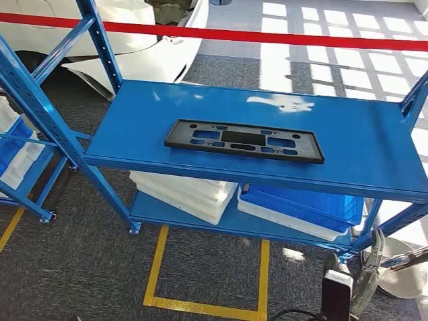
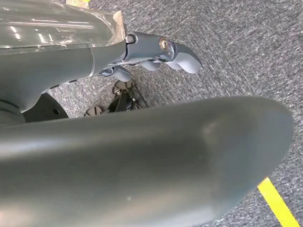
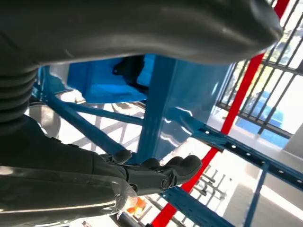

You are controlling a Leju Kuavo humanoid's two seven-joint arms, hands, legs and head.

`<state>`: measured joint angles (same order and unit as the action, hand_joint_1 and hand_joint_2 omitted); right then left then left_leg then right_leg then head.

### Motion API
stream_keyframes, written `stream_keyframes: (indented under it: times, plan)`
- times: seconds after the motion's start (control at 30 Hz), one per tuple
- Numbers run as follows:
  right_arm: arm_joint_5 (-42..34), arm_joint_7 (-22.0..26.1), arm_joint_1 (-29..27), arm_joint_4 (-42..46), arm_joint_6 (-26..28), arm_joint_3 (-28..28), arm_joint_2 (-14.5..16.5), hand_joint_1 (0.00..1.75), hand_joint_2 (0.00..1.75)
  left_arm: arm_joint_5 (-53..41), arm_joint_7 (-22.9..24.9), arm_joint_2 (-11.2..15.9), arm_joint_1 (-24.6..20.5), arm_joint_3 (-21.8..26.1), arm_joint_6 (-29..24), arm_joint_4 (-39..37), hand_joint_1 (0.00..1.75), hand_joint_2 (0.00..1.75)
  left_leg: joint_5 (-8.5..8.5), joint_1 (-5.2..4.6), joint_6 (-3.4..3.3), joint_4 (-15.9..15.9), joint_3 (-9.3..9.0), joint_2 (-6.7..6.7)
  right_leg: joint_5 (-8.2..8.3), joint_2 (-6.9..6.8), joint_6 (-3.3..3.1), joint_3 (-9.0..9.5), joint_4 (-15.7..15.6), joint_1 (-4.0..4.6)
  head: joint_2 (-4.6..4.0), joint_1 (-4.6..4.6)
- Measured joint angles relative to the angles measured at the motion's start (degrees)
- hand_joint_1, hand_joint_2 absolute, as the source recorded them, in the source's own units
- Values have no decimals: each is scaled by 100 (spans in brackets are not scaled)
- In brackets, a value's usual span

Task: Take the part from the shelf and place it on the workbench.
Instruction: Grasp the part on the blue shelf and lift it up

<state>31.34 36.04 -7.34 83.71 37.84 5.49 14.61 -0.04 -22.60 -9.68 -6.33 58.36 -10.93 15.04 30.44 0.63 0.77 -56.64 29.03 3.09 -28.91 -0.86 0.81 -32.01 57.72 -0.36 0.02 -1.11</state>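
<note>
The part (image 1: 243, 141) is a flat, long black plastic frame with several cut-outs. It lies alone on the top board of the blue shelf (image 1: 353, 147), near the board's front edge. My right hand (image 1: 371, 271) hangs low at the lower right, below the shelf board and well apart from the part. In the right wrist view that hand (image 3: 107, 175) holds nothing, its fingers (image 3: 168, 172) stretched out beside a blue shelf post (image 3: 157, 104). My left hand (image 2: 143, 151) hangs over grey carpet, fingers (image 2: 161, 49) extended and holding nothing.
On the lower shelf board lie white trays (image 1: 186, 192) and a blue bin (image 1: 307, 204). A second blue rack with bins (image 1: 15, 154) stands at the left. A red barrier tape (image 1: 252, 37) and a white car body (image 1: 126, 47) are behind. Yellow floor lines (image 1: 202, 307) mark the carpet.
</note>
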Motion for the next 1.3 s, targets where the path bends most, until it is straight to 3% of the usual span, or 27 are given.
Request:
stream_keyframes:
  times: [0.27,0.77,1.3]
  plan:
    - [-81,-76,332,242,-175,-1009,-248,0,175,2,10,-17,-110,-9,43,-14,0,0,-1,-1,0,0,0,1,2,-2,-1,4,0,0,0,0]
    - [-885,-262,981,28,-1759,-2458,-716,0,175,2,-437,-124,-247,-77,415,-38,0,0,-1,0,1,-1,5,1,2,1,-1,-4,1,1,0,0]
    - [-1163,-157,1133,-346,-2957,-3572,-1177,0,175,2,-1022,-190,-228,-298,1130,-121,0,0,0,0,1,-1,6,1,1,2,-1,-7,1,1,0,0]
